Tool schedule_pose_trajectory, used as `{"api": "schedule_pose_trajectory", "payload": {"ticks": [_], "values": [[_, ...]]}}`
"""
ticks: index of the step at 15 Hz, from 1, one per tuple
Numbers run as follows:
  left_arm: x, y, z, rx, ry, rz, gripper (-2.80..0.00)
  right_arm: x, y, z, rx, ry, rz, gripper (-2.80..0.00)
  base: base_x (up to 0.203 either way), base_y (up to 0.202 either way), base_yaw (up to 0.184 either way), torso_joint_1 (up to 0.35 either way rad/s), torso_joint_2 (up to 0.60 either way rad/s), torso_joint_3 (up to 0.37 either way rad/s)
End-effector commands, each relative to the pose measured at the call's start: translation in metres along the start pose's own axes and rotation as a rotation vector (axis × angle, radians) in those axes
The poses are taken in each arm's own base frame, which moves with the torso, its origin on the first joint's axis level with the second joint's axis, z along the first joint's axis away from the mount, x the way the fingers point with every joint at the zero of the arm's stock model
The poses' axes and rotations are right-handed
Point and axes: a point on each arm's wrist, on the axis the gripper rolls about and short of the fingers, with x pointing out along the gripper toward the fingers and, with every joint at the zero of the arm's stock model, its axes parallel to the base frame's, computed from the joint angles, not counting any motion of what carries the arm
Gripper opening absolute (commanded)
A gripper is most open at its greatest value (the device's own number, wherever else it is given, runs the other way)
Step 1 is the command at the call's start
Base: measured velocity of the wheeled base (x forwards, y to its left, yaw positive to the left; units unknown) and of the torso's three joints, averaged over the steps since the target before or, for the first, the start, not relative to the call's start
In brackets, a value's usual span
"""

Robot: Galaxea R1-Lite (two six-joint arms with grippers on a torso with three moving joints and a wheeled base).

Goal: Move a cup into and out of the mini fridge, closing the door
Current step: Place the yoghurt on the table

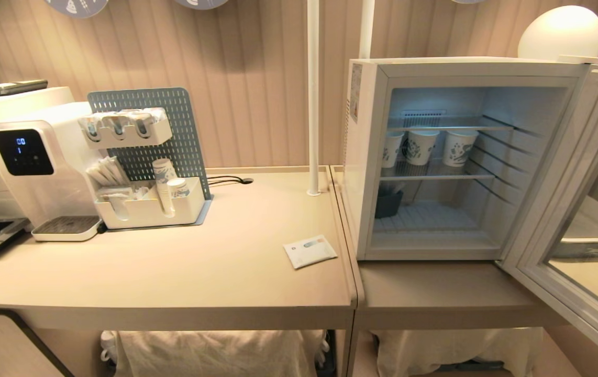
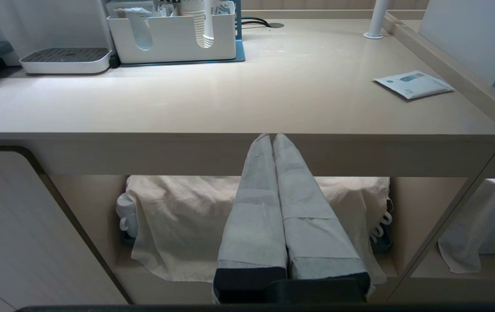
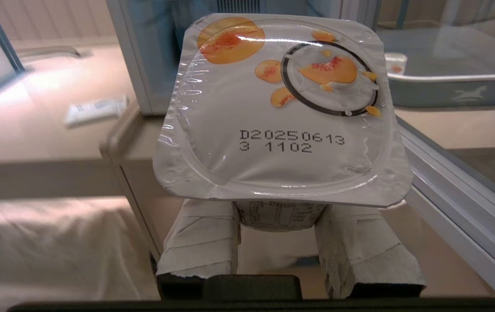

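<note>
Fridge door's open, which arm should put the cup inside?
Right. The right gripper already grips the cup facing the open mini fridge; the left gripper is shut, empty, below the counter edge.

You're facing a café-style drinks corner, pale beige counter (image 1: 173, 272) against ribbed panelling, white water dispenser with dark display (image 1: 32, 157), grey pegboard organiser stocked with paper cups and sachets (image 1: 144, 173), white glass-doored mini fridge (image 1: 435, 157).

Ribbed pale pink wall (image 1: 246, 78) behind. Beige worktop (image 1: 173, 272) in two joined sections, white pole (image 1: 313, 94) rising from it. Rounded white lamp (image 1: 561, 31) at upper right. Cream cloth (image 1: 215, 353) draped over the shelf underneath.
</note>
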Motion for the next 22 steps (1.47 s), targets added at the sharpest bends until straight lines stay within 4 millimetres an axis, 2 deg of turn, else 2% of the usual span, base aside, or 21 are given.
{"api": "schedule_pose_trajectory", "payload": {"ticks": [1,17,22], "values": [[0.0001,0.0,-0.0006,-0.002,0.003,0.0,-2.8,-0.0001,0.0002,-0.0017,-0.068,0.023,0.01,-2.8,0.0,0.0,0.0,0.0,0.0,0.0],[0.0001,0.0,-0.0004,0.0,0.001,0.0,-2.8,0.0002,0.0001,-0.0021,-0.058,0.025,0.007,-2.8,0.0,0.0,0.0,0.0,0.0,0.0],[0.0,0.0,-0.0001,0.0,0.0,0.0,-2.8,0.0001,0.0001,-0.0017,-0.058,0.023,0.008,-2.8,-0.001,0.171,0.0,0.001,0.0,0.004]]}}
